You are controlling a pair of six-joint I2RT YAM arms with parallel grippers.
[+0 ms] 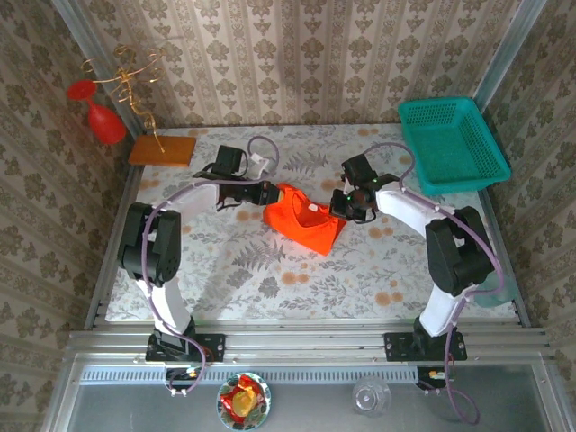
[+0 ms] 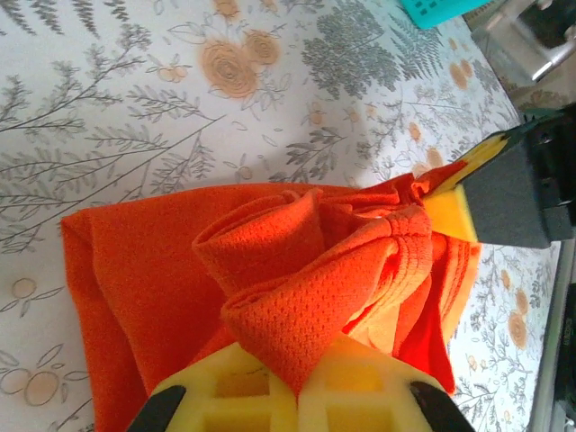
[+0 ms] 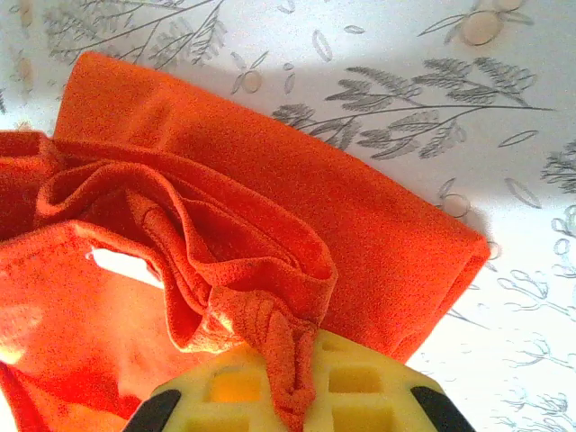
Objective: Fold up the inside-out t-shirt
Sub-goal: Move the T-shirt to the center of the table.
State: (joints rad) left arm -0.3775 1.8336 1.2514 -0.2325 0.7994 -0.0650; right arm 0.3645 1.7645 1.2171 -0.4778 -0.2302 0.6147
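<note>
At the near edge of the table (image 1: 270,270) the two arm bases are bolted side by side. From there both arms are reached forward and bent inward at the elbows, so that the wrists are turned toward each other over the middle of the table.

The left gripper (image 1: 267,193) is closed on a bunched fold at the left side of the t-shirt (image 1: 304,220). In the left wrist view a peak of mesh cloth is seen pinched between its yellow fingers (image 2: 225,396). The right gripper (image 1: 342,209) is clamped on the opposite side, where a ribbed hem, possibly the collar or a sleeve edge, is drawn down between its pads.

The t-shirt is found folded into a compact bundle at mid-table, directly between the two grippers. Its lower part appears to rest on the surface and its top is gathered upward.

Two opposed grips of this kind are judged to be meant for drawing the folded cloth straight, so that it can be laid down folded. Neat folds can be made out already.

Farther back, a teal basket (image 1: 441,103) is set at the far right corner and an orange board (image 1: 162,150) at the far left, both well apart from the t-shirt.
</note>
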